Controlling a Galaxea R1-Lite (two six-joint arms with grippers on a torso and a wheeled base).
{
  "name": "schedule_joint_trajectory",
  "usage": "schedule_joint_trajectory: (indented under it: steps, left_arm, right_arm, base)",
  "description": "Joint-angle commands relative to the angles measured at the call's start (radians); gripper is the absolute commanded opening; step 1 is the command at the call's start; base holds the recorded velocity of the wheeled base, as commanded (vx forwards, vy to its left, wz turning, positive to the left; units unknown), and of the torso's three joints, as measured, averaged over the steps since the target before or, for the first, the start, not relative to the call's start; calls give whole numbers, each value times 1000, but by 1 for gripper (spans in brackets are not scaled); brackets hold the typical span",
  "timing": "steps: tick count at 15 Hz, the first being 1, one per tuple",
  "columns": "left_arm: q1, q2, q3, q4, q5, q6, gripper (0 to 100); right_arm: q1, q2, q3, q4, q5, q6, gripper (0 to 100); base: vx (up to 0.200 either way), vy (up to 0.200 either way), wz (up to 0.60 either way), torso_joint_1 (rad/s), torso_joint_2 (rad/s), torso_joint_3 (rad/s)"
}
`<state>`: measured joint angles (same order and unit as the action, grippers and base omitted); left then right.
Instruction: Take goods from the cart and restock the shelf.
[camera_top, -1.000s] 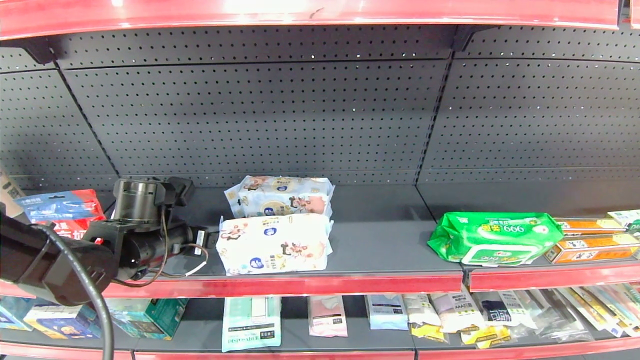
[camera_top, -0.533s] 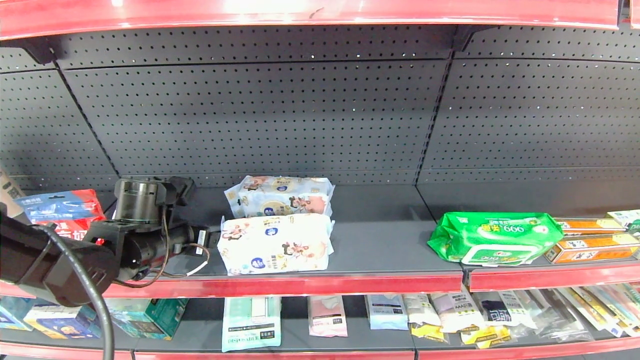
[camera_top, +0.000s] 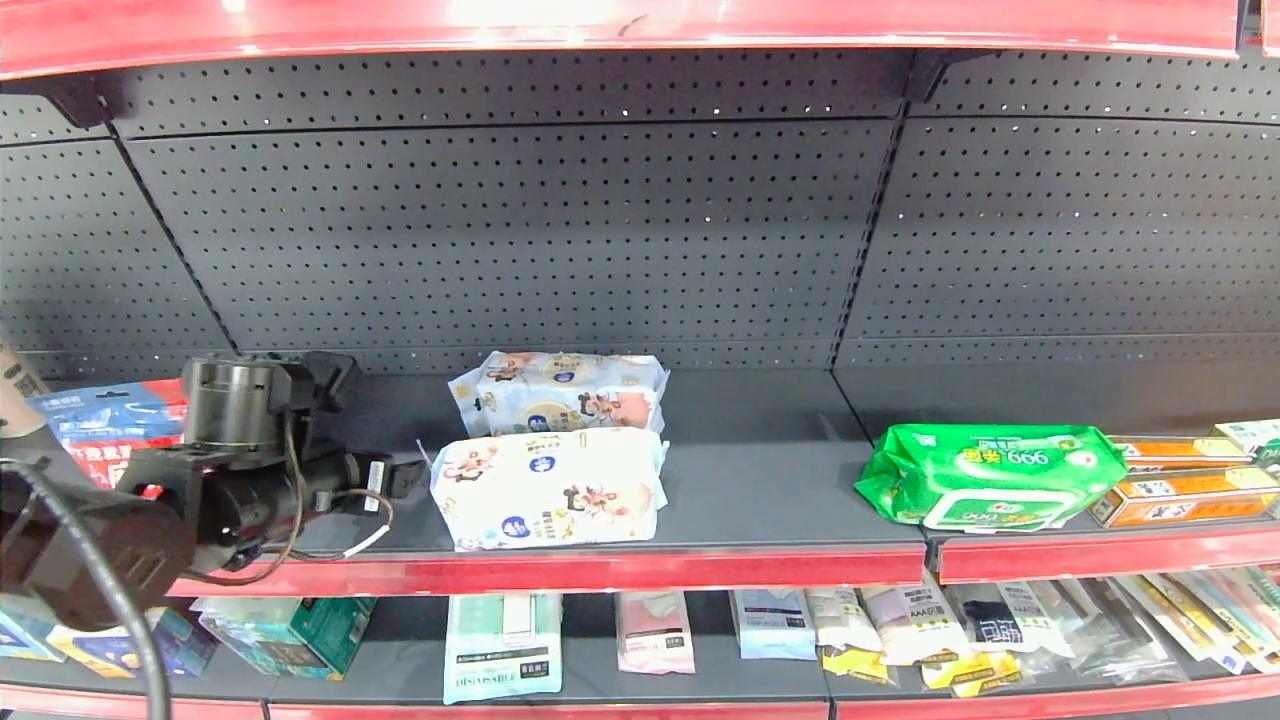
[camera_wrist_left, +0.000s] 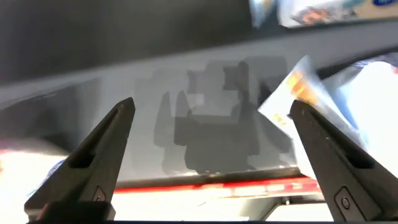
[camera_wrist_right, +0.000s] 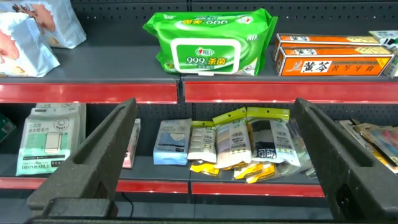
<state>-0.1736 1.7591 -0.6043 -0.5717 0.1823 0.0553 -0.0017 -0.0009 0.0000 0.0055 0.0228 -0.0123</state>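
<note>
Plastic, soft and crinkly, wraps the pillow-shaped front tissue pack (camera_top: 548, 488) and back tissue pack (camera_top: 560, 390) on the flat metal shelf (camera_top: 760, 470). Left pincer (camera_wrist_left: 211, 155) gapes released just beside the front tissue pack; right pincer (camera_wrist_right: 211, 162) gapes too.

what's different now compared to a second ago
The left end effector drew back toward the robot's left, away from the front tissue pack; it is open and holds nothing. The corner of that pack nearest it seems to have shifted slightly the same way. The rear tissue pack, green wipes pack and orange boxes stayed put.
</note>
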Motion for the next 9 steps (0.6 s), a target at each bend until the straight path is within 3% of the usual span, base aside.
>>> schedule_joint_trajectory:
  steps: [1, 4, 6, 9]
  left_arm:
    - [98, -244, 100, 4, -53, 26, 100]
    - [189, -567, 192, 96, -162, 29, 100]
    - [250, -945, 279, 362, -279, 23, 100]
    - [264, -1250, 336, 586, -374, 21, 100]
  right_arm:
    - [0, 1, 0, 1, 0, 0, 100]
    - [0, 1, 0, -1, 0, 0, 100]
    - [0, 1, 0, 1, 0, 0, 100]
    - [0, 1, 0, -1, 0, 0, 100]
  base:
    - [0, 0, 0, 0, 0, 0]
    - [0, 0, 0, 0, 0, 0]
    - [0, 0, 0, 0, 0, 0]
    - [0, 0, 0, 0, 0, 0]
